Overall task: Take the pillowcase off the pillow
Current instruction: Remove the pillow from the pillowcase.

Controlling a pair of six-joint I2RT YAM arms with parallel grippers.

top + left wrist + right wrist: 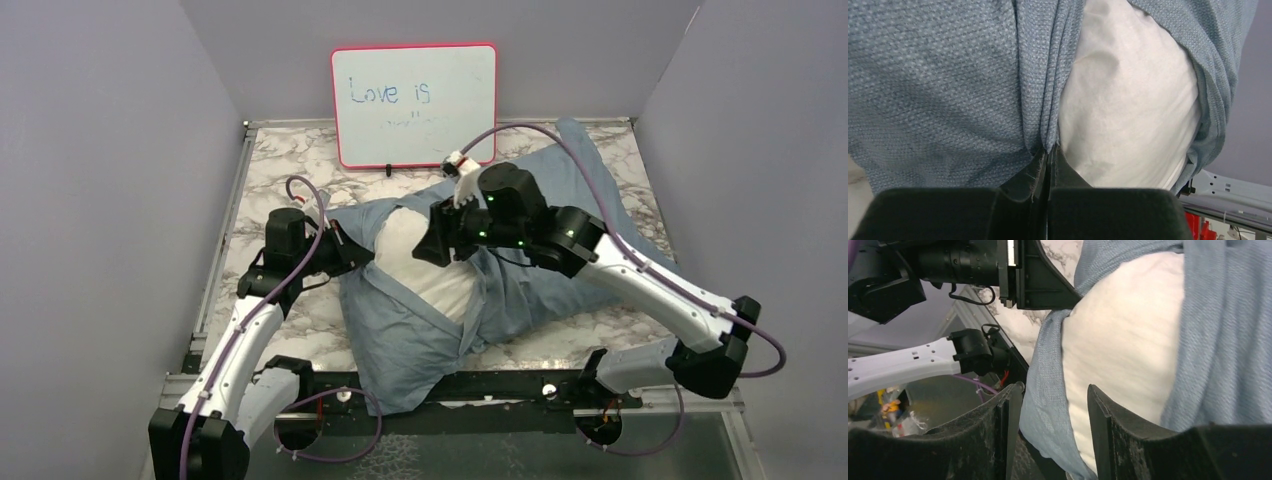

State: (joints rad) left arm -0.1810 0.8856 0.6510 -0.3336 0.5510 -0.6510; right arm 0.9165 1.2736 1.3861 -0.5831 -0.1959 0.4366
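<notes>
Jaws of the left gripper (1049,159) are clenched on a fold of the blue-grey pillowcase (938,75) at its mouth, where the white pillow (1128,100) bulges out on the marble bench (285,155). Only that end is bared, most of the pillow lying inside, so removal looks barely begun. Jaws of the right gripper (1054,390) stand partly open, straddling hem and pillow, gripping neither.

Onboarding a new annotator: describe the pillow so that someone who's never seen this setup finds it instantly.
On the marble-patterned table, just in front of the red-framed whiteboard, a blue-grey pillowcase lies spread out. The pillow is the plump white mass bulging from its open mouth. It is the only plain white soft thing there, and the cloth around it is blue-grey.
</notes>
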